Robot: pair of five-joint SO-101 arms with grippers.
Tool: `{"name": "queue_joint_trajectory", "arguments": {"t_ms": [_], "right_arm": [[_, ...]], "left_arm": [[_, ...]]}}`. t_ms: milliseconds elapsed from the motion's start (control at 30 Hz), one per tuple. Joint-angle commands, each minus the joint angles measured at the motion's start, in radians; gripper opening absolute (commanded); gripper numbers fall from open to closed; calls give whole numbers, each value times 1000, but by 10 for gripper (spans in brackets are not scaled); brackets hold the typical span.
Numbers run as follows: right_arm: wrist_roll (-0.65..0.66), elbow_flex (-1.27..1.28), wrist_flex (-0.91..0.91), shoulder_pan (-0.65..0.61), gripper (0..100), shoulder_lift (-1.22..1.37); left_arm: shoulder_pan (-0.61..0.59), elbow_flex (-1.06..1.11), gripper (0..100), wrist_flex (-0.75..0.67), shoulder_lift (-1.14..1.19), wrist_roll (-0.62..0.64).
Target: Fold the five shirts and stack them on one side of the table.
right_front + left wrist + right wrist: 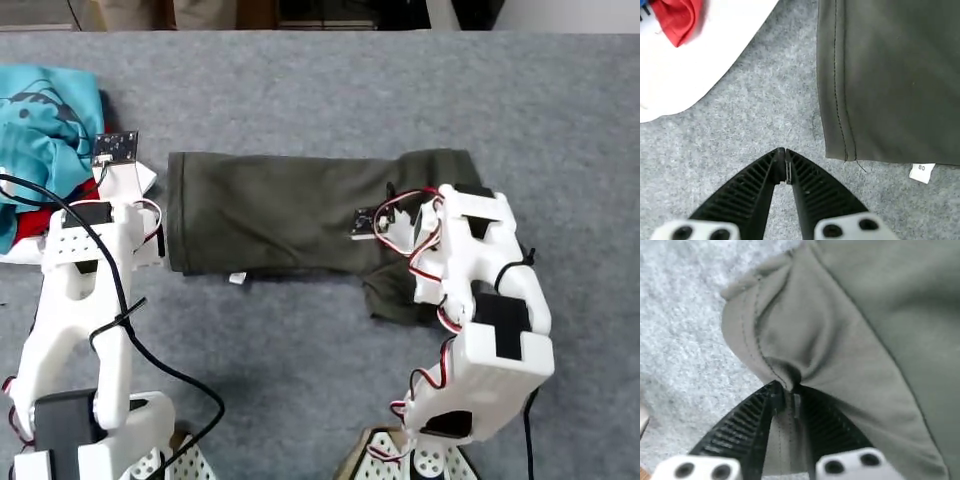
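Note:
A dark olive shirt [290, 210] lies partly folded across the middle of the grey table [300, 380]. My right gripper [786, 395] is shut on a bunched fold of the olive shirt [850, 320], at that shirt's right end under the right arm [470, 270]. My left gripper [784, 167] is shut with nothing in it, over bare carpet just off the olive shirt's [890, 75] left hem corner. A white size tag [920, 172] sticks out from the hem. At the table's left edge lies a heap of shirts: teal [40, 120], red [30, 222] and white [140, 180].
The left arm [85, 300] stands between the heap and the olive shirt. A black cable [150, 350] loops beside it. The white cloth [685, 75] and red cloth [677, 17] lie close to the left gripper. Grey carpet stretches along the table's far side.

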Motion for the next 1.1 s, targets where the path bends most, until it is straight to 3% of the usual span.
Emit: {"name": "queue_joint_trajectory", "arguments": {"t_ms": [0,200,433,1067], "right_arm": [[-20,15,-2,-1,3,13],[-58,-113,97,-5,3,-87],[-58,-466,305,-16,3,-85],[-54,-1442,339,-136,5,596]], "left_arm": [[-5,-48,19,-3,-15,-6],[-8,-49,19,3,-15,-35],[-5,-49,19,5,-15,-48],[-2,-48,19,5,-15,-46]]}}
